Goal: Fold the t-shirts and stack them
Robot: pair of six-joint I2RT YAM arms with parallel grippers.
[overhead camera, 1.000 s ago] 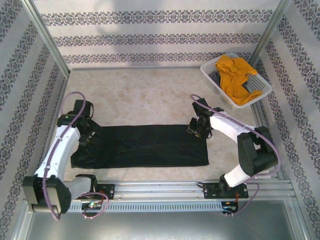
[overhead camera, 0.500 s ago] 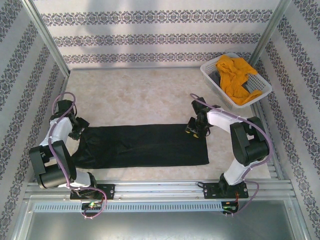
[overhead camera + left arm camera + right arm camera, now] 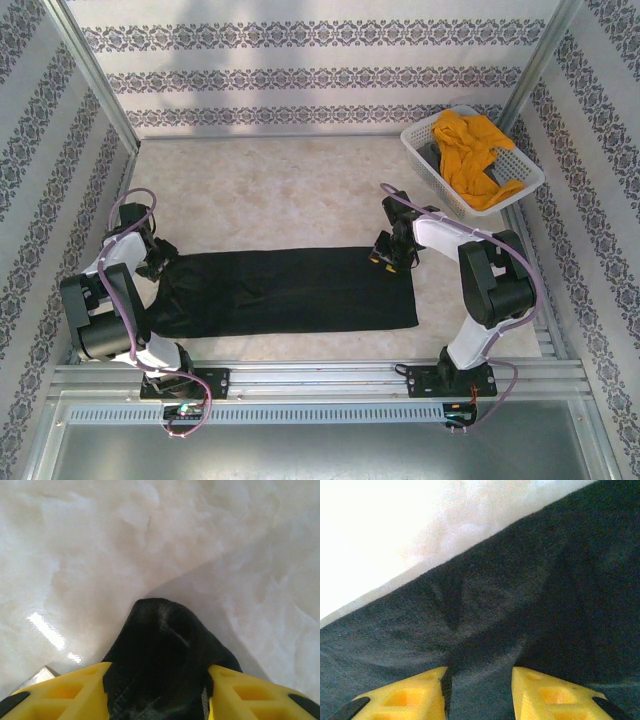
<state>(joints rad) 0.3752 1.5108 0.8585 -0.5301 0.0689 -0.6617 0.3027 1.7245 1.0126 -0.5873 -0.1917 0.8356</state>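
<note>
Handling a plain black cloth t-shirt (image 3: 290,292) spread flat on the pale table (image 3: 300,190).
The left gripper (image 3: 160,260) and right gripper (image 3: 386,255) are at its far corners; a mustard-yellow cloth t-shirt (image 3: 468,148) fills the white plastic lattice basket (image 3: 424,160).

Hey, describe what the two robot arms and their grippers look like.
The left arm and right arm have white shells, bulky black joints and a looping purple cable. The left gripper and right gripper carry yellow wedge-shaped fingers with recessed pockets and black ends.
</note>
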